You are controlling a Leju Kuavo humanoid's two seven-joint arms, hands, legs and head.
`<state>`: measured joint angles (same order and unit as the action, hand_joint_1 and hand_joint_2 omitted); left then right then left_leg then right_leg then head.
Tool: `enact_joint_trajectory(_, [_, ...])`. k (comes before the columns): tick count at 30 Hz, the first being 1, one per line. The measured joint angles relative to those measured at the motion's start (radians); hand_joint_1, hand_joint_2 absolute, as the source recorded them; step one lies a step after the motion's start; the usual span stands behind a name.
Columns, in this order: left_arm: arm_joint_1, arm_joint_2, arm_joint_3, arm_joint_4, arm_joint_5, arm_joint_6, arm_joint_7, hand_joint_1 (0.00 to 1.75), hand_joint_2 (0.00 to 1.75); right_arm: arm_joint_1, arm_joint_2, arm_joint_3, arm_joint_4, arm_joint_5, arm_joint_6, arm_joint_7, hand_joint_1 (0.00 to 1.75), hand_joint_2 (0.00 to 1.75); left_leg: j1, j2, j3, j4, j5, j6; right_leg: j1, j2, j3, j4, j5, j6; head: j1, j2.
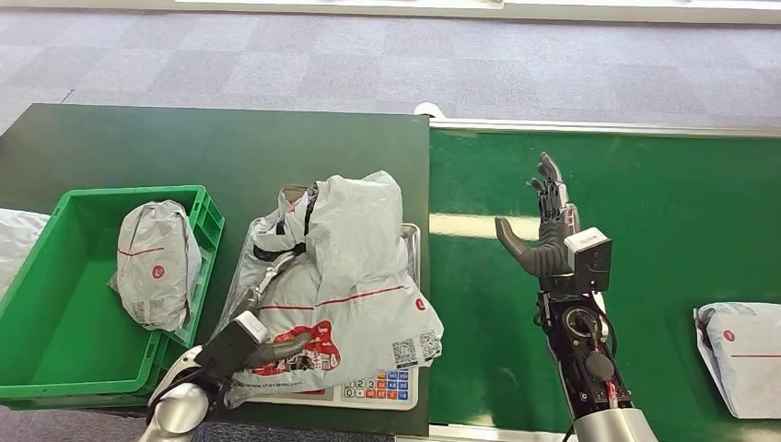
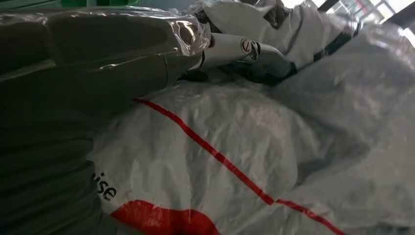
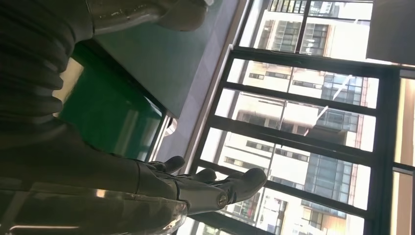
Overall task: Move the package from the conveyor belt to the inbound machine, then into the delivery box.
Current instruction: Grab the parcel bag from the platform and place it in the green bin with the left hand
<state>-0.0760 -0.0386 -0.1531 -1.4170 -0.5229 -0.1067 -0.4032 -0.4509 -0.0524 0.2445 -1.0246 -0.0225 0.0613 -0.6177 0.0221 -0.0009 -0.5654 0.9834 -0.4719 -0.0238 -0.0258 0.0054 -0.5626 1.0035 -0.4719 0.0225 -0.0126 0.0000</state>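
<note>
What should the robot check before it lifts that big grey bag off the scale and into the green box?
1. Left hand on the large grey package: ok, touching its near edge; firm grip cannot tell.
2. Package on the inbound machine: ok, lying across it.
3. Room in the green delivery box: ok, one small wrapped package inside, floor partly free.
4. Right hand out of the way: ok, raised open over the conveyor belt.
5. Next package waiting on the belt: ok.

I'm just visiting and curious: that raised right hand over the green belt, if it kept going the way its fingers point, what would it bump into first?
Probably nothing nearby. The right hand is open, its fingers pointing up and away over bare conveyor belt; its wrist view looks toward windows. Depth is hard to judge.
</note>
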Motion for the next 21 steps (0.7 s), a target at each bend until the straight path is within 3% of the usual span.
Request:
enact_joint_trajectory(7, [-0.064, 0.014, -0.058, 0.1, -0.132, -0.02, 0.043, 0.0, 1.75, 0.001, -0.007, 0.0, 0.002, -0.011, 0.032, 0.019, 0.0, 1.75, 0.0, -0.005, 0.001, 0.0, 0.0, 0.001, 0.0, -0.005, 0.004, 0.0, 0.0, 0.0, 0.0, 0.0])
enact_joint_trajectory(14, [-0.113, 0.024, -0.079, 0.171, -0.165, -0.02, 0.036, 0.0, 1.75, -0.025, -0.007, 0.01, 0.093, -0.169, 0.27, 0.177, 0.0, 1.75, -0.001, -0.011, 0.006, 0.0, 0.003, 0.003, -0.001, -0.011, 0.012, 0.0, -0.001, 0.001, 0.0, 0.0])
enact_joint_trajectory(19, [-0.118, 0.03, -0.079, 0.181, -0.153, -0.017, 0.032, 0.0, 1.75, -0.057, -0.008, 0.047, 0.186, -0.185, 0.329, 0.213, 0.0, 1.75, -0.001, -0.011, 0.008, 0.0, 0.005, 0.003, -0.001, -0.011, 0.014, 0.0, 0.001, 0.002, 0.0, 0.0])
enact_joint_trajectory(21, [-0.117, 0.033, -0.079, 0.181, -0.141, -0.017, 0.03, 0.22, 1.75, -0.07, -0.009, 0.062, 0.205, -0.179, 0.324, 0.218, 0.0, 1.75, -0.001, -0.011, 0.008, 0.0, 0.005, 0.003, -0.001, -0.011, 0.014, 0.0, 0.001, 0.002, 0.0, 0.0])
